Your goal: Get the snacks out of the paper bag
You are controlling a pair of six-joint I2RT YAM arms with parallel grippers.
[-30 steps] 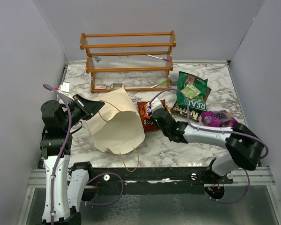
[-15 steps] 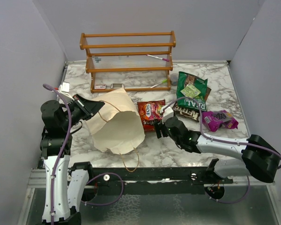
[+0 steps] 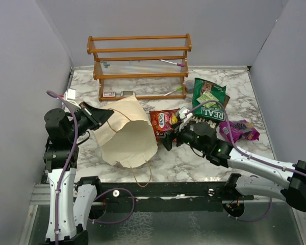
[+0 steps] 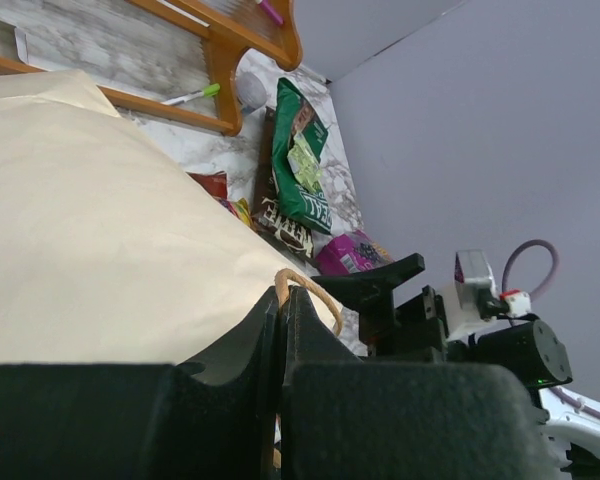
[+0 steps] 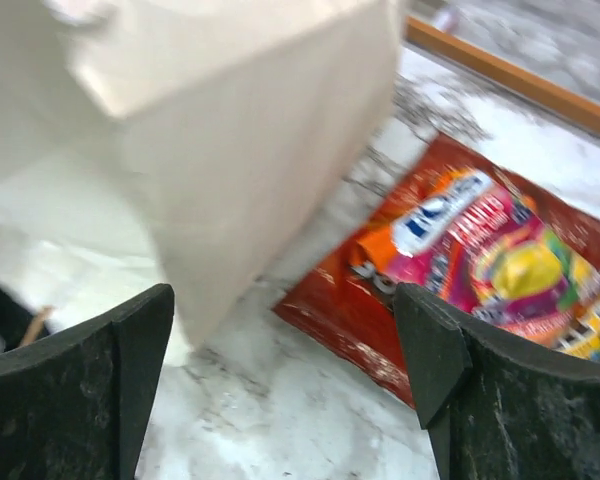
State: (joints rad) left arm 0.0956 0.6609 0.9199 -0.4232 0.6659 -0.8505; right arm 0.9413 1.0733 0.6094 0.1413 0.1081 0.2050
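Observation:
The cream paper bag (image 3: 128, 137) lies tilted on the marble table, its mouth toward the near edge. My left gripper (image 3: 102, 118) is shut on its tan cord handle (image 4: 302, 284), which shows pinched between the jaws in the left wrist view (image 4: 282, 300). My right gripper (image 3: 168, 141) is open and empty, well above the table between the bag's edge (image 5: 230, 130) and the orange-red packet (image 5: 480, 260). That packet (image 3: 164, 122) lies flat beside the bag. The green packet (image 3: 210, 102), a brown packet (image 3: 204, 122) and a purple packet (image 3: 238, 128) lie at the right.
A wooden rack (image 3: 140, 66) with small items stands at the back. Grey walls close in the left, right and back sides. A small light-green packet (image 3: 208, 98) lies on the green one. The bag's second cord loop (image 3: 143, 178) hangs near the front edge.
My right gripper has let go of the orange-red packet and drawn back toward the near edge; the packet now lies flat. The left gripper and the bag have not moved.

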